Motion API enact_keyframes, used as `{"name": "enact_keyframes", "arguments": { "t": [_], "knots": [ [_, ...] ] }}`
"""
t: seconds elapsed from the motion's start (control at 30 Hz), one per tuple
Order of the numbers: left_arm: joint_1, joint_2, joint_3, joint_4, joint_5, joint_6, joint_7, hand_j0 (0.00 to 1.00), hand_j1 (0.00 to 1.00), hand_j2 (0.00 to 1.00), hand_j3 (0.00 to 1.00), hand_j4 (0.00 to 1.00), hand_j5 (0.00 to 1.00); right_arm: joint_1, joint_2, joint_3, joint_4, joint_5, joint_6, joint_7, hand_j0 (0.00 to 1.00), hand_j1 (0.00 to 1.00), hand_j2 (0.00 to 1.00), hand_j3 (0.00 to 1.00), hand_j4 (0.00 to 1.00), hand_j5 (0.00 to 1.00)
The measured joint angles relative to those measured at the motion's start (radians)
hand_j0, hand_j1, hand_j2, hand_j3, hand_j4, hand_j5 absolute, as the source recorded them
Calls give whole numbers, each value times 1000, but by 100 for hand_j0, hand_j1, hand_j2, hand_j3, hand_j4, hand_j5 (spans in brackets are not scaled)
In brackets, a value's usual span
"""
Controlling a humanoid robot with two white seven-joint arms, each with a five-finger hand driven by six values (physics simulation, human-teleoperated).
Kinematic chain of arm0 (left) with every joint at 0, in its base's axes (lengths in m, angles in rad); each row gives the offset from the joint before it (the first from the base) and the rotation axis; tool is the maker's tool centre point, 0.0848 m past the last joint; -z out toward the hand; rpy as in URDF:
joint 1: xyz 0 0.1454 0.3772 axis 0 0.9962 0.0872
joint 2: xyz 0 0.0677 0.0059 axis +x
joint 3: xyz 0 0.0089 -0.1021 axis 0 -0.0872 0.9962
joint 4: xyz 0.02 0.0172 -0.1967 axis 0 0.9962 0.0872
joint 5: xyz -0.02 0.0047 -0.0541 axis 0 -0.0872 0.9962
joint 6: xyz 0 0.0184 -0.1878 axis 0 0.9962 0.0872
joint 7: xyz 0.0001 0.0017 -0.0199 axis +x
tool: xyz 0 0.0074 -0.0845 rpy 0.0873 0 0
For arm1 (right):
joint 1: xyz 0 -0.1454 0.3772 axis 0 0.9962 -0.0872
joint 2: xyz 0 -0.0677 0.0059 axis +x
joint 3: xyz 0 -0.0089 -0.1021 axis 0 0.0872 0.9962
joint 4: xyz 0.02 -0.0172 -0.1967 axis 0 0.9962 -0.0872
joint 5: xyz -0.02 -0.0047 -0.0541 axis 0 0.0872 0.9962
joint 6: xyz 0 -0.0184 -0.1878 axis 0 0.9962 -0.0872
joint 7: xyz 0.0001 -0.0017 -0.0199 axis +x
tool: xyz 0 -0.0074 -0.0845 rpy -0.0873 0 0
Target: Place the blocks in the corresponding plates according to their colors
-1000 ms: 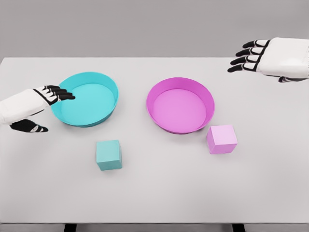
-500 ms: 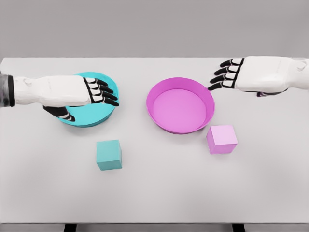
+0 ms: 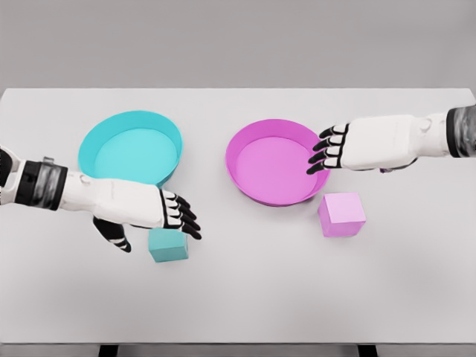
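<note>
Left hand (image 3: 152, 211) spread over teal block (image 3: 168, 245), nothing gripped — right hand (image 3: 349, 147) open above pink plate's (image 3: 249, 141) rim, pink block (image 3: 342, 214) just below.

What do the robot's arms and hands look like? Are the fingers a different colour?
Both arms are smooth white shells with a dark grey band farther up the forearm. The left hand and right hand each have a white back and five fingers that are black with small white segments.

pink plate (image 3: 256, 183) rim crowds pink block (image 3: 342, 214); its other sides clear.
</note>
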Motion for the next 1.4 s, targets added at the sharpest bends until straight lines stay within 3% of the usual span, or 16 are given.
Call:
{"name": "enact_keyframes", "arguments": {
  "t": [0.33,0.9,1.4],
  "knots": [
    [6,-35,-6,36,-13,0,-1,100,100,100,100,100,100,-46,-11,146,0,-3,0,0,100,100,100,100,100,100],
    [31,-54,2,51,-154,0,-1,100,100,100,100,100,100,-49,2,214,0,4,0,0,100,100,100,100,100,100],
    [54,-108,16,92,-171,0,-1,100,100,100,100,100,100,-54,15,242,0,80,0,0,100,100,100,100,100,100]
  ]
}}
